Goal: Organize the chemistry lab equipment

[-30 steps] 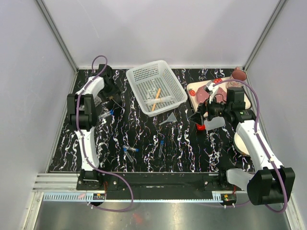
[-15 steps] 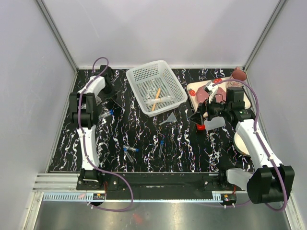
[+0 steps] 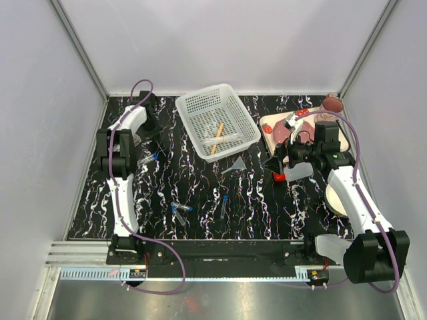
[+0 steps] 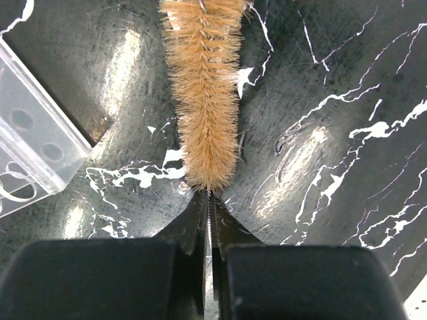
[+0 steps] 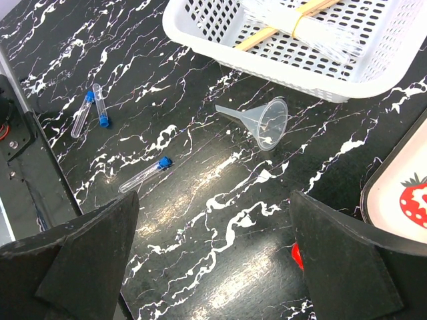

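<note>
Pinches brush (image 4: 203, 100) by its wire stem in left claw (image 4: 208, 200), low over table (image 4: 320, 133), just beside rack (image 4: 33, 147). Holds right claw (image 5: 213, 200) spread wide above table, with funnel (image 5: 267, 123) and three tubes (image 5: 143, 175) loose below, sticks (image 5: 267, 32) in basket (image 5: 220, 50) beyond.
</note>
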`<action>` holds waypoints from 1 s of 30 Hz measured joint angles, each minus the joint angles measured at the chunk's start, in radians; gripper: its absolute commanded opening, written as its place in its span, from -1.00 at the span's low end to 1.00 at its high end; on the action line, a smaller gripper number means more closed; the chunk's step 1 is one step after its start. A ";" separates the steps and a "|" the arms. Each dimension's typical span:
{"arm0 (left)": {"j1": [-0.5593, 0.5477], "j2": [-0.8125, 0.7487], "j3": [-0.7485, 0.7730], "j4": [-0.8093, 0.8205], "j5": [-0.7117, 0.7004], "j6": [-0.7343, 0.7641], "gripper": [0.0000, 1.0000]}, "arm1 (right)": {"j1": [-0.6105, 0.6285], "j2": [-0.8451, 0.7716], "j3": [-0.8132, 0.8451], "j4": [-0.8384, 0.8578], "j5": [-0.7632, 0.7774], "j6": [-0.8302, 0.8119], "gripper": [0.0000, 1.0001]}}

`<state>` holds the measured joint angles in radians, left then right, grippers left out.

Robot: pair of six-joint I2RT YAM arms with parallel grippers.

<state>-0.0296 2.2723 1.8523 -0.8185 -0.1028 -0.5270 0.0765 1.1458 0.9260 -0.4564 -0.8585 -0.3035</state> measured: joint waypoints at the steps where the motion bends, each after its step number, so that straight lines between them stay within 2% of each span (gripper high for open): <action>1: 0.000 -0.001 0.000 0.000 0.002 0.005 -1.00 | 0.000 0.000 -0.001 0.000 0.000 -0.003 0.99; 7: 0.000 -0.098 -0.061 0.027 0.032 0.035 -1.00 | -0.005 0.000 -0.008 -0.001 0.001 -0.025 1.00; 13: 0.000 -0.457 -0.354 0.167 0.149 0.046 -1.00 | -0.011 0.000 -0.020 -0.003 0.004 -0.059 0.99; 16: 0.000 -0.649 -0.510 0.283 0.263 0.050 -1.00 | -0.012 0.000 -0.025 -0.004 0.005 -0.076 1.00; 21: -0.002 -0.864 -0.727 0.483 0.473 0.031 -1.00 | -0.014 0.000 -0.031 -0.005 0.005 -0.100 0.99; 25: -0.018 -0.943 -0.821 0.613 0.612 -0.022 -1.00 | -0.020 0.000 -0.037 -0.005 0.003 -0.116 1.00; 30: -0.085 -0.958 -0.845 0.765 0.706 -0.106 -1.00 | -0.021 0.000 -0.039 -0.005 0.003 -0.128 1.00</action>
<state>-0.1150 1.3144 1.0073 -0.0536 0.6037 -0.6331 0.0559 1.1458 0.8871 -0.4610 -0.8555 -0.4316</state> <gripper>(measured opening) 0.008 0.994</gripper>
